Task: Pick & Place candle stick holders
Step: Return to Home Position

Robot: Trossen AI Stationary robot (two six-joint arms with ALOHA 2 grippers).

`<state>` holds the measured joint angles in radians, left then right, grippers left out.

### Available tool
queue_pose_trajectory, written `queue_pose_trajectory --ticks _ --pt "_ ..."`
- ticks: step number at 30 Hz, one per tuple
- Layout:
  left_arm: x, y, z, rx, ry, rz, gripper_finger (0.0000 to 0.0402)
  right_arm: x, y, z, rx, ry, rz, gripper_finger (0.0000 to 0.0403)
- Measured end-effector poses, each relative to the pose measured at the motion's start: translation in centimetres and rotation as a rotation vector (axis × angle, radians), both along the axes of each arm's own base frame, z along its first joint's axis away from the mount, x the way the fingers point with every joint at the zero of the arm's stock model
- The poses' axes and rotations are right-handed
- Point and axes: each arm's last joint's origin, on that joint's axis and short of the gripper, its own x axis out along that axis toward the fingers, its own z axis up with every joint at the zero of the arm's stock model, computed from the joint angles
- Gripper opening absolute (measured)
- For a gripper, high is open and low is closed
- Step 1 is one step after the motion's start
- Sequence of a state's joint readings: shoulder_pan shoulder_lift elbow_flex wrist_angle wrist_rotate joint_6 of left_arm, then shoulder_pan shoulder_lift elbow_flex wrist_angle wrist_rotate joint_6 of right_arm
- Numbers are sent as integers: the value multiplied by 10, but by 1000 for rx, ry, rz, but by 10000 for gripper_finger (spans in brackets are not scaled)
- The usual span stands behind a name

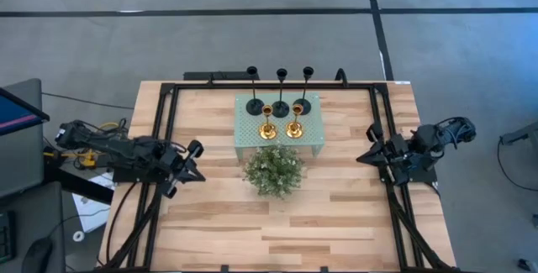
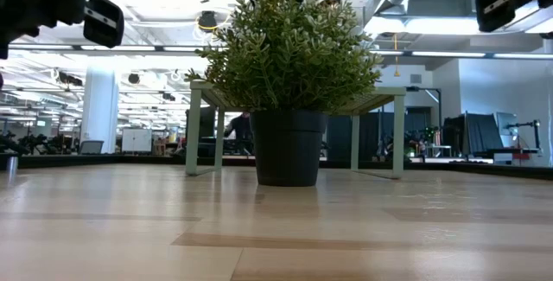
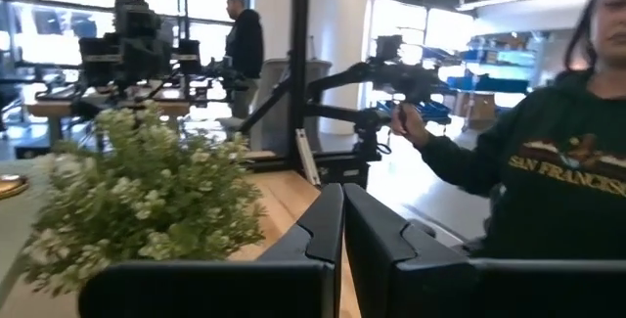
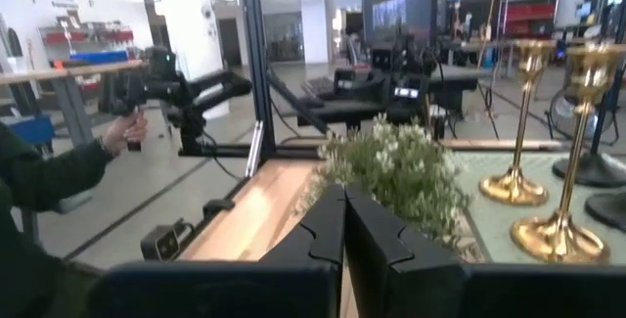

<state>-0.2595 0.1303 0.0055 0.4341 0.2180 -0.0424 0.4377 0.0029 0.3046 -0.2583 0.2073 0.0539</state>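
Three black candle stick holders (image 1: pixel 281 107) with disc bases and thin stems stand in a row along the far side of a small pale green stand (image 1: pixel 313 139). Two gold holders (image 1: pixel 267 130) (image 1: pixel 294 128) stand in front of them, and also show in the right wrist view (image 4: pixel 516 122) (image 4: pixel 577 161). My left gripper (image 1: pixel 195 162) hangs shut and empty above the table's left part, left of the plant. My right gripper (image 1: pixel 366 157) hangs shut and empty above the right part, right of the stand. Their shut fingers show in the wrist views (image 3: pixel 342 235) (image 4: pixel 344 225).
A bushy green plant (image 1: pixel 273 170) in a dark pot (image 2: pixel 288 147) stands on the table just near-side of the stand. A black frame (image 1: pixel 168 97) runs around the table. A person in a dark green sweatshirt (image 3: pixel 558 161) stands beyond the table, and a person's hand (image 4: pixel 127 127) holds a handle.
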Motion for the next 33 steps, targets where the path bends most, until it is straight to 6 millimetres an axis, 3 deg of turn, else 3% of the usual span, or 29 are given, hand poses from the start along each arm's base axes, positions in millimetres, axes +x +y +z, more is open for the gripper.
queue_pose_trajectory --ticks 13,23,33 --pt "5 9 -7 43 62 108 13 1 1 -7 -52 43 -1 0" --pt "8 14 -21 109 186 213 13 15 7 -48 -95 118 -2 0" --pt "9 18 -25 108 237 307 13 16 7 -51 -177 120 -1 0"
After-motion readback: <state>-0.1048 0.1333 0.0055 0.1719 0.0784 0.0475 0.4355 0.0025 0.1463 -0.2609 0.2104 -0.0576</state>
